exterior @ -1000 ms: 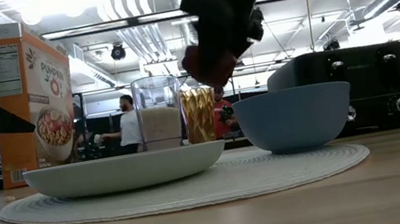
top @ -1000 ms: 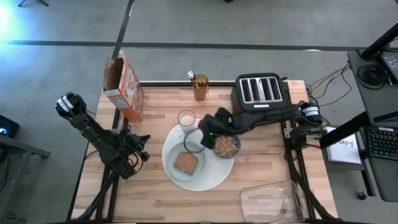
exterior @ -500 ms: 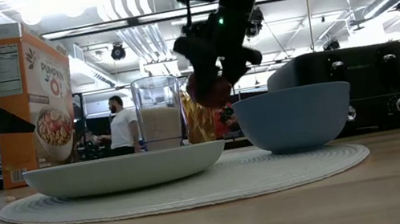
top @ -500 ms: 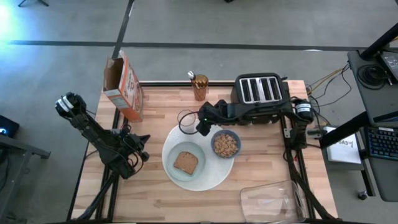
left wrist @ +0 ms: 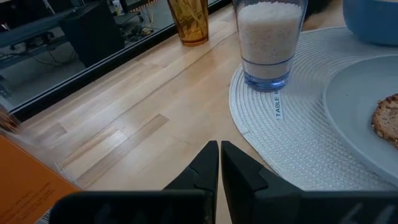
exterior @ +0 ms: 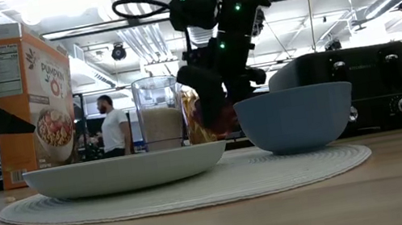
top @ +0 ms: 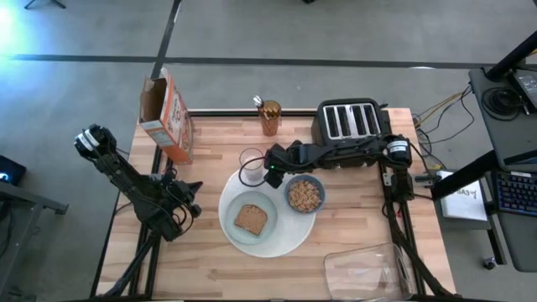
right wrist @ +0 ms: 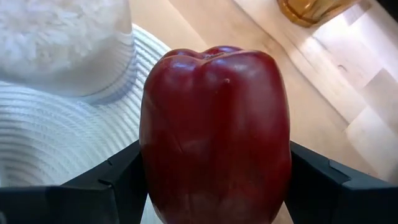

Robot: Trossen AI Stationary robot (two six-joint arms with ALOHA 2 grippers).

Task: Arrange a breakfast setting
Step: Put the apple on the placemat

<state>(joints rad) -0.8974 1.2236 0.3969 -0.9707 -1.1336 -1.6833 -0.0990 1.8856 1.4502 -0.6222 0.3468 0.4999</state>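
A wooden worktop (top: 352,226) seen from above holds a round woven mat (top: 295,237) with a breakfast setting. On the mat sits a pale plate (top: 239,235) carrying a slice of brown toast (top: 250,219), and just beside it a blue bowl (top: 305,195) filled with cereal. A glass (top: 250,159) of white rice stands at the mat's far edge. The right claw (top: 270,174) hangs low between the glass and the bowl, its fingers clamped on a red apple. The left claw (left wrist: 219,163) rests near the left edge of the worktop, fingers pressed together. A cereal box (top: 168,113), an amber tumbler (top: 269,117) and a black toaster (top: 351,122) stand along the far side.
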